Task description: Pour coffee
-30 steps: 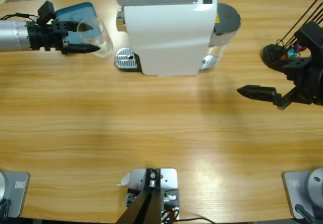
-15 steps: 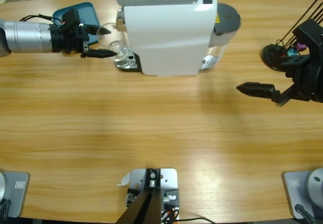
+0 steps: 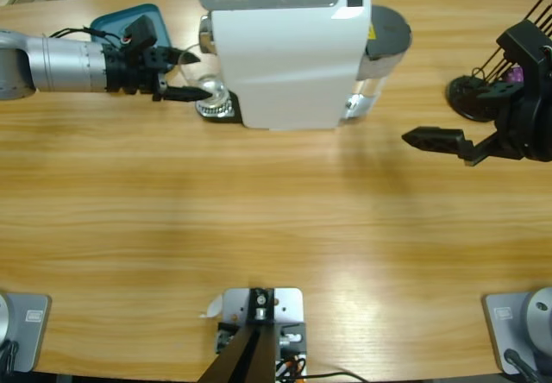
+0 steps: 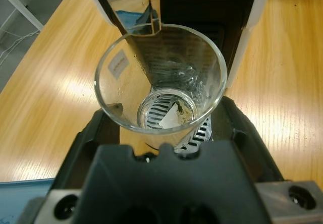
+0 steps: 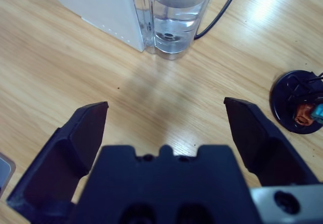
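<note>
On drip tray (image 3: 216, 105), glass (image 4: 160, 77) in left end effector (image 3: 191, 74).

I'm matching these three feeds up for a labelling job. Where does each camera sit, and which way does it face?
High view: fixed above the table, looking down; shows both arms, the left end effector and the right end effector.
Left wrist view: on the left wrist, looking into the glass it grips over the drip tray.
Right wrist view: on the right wrist, facing the water tank.
Shared: the coffee machine.
</note>
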`<state>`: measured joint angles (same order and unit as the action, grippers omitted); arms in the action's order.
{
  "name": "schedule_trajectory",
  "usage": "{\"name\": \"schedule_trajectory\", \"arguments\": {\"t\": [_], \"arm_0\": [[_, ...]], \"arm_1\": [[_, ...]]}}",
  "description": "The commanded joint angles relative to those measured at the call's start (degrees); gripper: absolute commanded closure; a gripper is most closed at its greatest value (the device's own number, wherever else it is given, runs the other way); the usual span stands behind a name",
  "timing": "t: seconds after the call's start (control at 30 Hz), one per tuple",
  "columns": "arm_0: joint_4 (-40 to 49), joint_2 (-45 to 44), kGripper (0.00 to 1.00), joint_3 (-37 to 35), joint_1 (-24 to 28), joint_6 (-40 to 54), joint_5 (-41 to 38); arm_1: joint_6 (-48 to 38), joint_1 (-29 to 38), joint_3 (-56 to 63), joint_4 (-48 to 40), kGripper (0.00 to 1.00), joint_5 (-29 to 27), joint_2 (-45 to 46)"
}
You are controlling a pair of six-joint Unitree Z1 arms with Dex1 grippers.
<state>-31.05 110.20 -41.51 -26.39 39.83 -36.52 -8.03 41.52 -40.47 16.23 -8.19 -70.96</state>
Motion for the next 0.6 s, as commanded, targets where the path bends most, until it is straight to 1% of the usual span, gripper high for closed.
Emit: {"name": "schedule_trajectory", "arguments": {"t": [0.03, 0.17, 0.2, 0.23, 0.27, 0.3, 0.33, 0.37, 0.4, 0.5, 0.6], "arm_0": [[2.73, 1.79, 1.000, -0.31, -2.56, -0.99, 3.70], [3.89, 1.61, 1.000, -0.17, -3.93, -0.92, 6.50], [3.89, 1.59, 0.759, -0.17, -3.91, -1.06, 6.65], [3.77, 1.66, 0.274, -0.24, -3.93, -1.88, 7.06], [3.31, 1.64, 0.177, -0.20, -3.86, -2.83, 6.80], [3.09, 1.49, 0.122, -0.15, -3.82, -3.45, 4.95], [3.02, 1.36, 0.039, -0.15, -3.59, -3.52, 2.95], [3.02, 1.31, 0.011, -0.15, -3.38, -3.54, 1.56], [3.02, 1.24, 0.004, -0.11, -3.24, -3.54, 1.12], [3.02, 0.87, 0.004, 0.54, -1.45, -3.90, -2.47], [2.93, -0.39, 0.004, 2.66, -0.41, -3.98, -3.12]], "arm_1": [[0.47, -0.71, 0.66, -0.94, 0.000, 0.81, -1.26], [0.47, -0.83, 0.59, -0.94, 0.000, 0.72, -1.16], [0.47, -0.86, 0.57, -0.94, 0.000, 0.72, -1.18], [0.47, -0.92, 0.57, -0.94, 0.000, 0.72, -1.19], [0.47, -0.93, 0.50, -0.94, 0.000, 0.72, -1.30], [0.47, -1.00, 0.48, -0.94, 0.000, 0.72, -1.39], [0.47, -1.00, 0.39, -0.94, 0.000, 0.72, -1.49], [0.47, -1.00, 0.39, -0.94, 0.000, 0.72, -1.65], [0.47, -1.00, 0.39, -0.94, 0.000, 0.74, -1.77], [0.47, -1.00, 0.30, -1.03, 0.000, 0.77, -1.88], [0.47, -1.00, 0.22, -0.94, 0.000, 0.72, -1.63]]}}
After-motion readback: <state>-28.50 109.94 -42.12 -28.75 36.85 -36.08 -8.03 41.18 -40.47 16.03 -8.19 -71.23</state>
